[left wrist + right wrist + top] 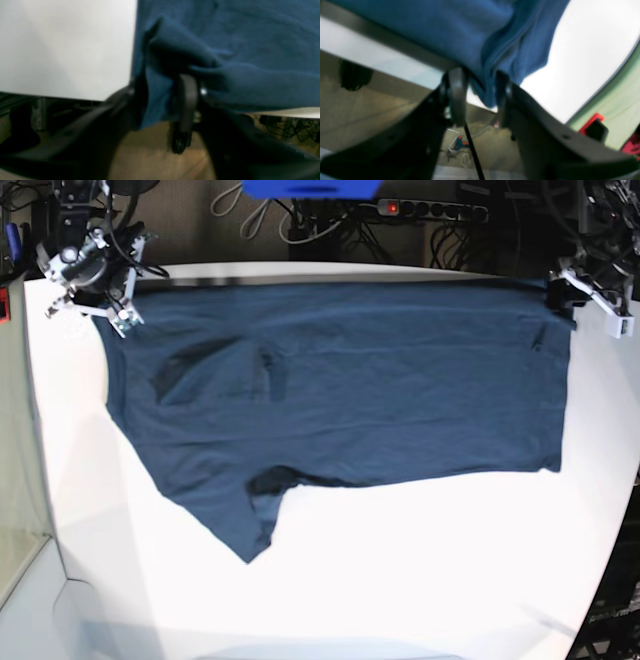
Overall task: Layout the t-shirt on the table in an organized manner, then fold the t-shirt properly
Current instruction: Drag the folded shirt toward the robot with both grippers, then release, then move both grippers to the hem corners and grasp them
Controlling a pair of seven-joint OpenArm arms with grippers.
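Observation:
The dark navy t-shirt (pixel 340 385) lies spread flat across the far half of the white table (pixel 400 570), one sleeve pointing toward the near left. My right gripper (pixel 105 305) is at the shirt's far left corner. In the right wrist view its fingers (pixel 456 92) stand apart, and a fold of the t-shirt (pixel 492 82) hangs loosely between them at the right gripper (pixel 480 82). My left gripper (pixel 560 300) is at the far right corner. In the left wrist view the left gripper (pixel 162 90) is open, with the shirt's hem (pixel 157 100) between its spread fingers (pixel 187 100).
Both corners sit at the table's far edge, with brown floor (pixel 155 155) below it. A power strip (pixel 430 210), cables and a blue object (pixel 310 188) lie behind the table. A red and black object (pixel 593 125) is on the side panel by the table's left edge.

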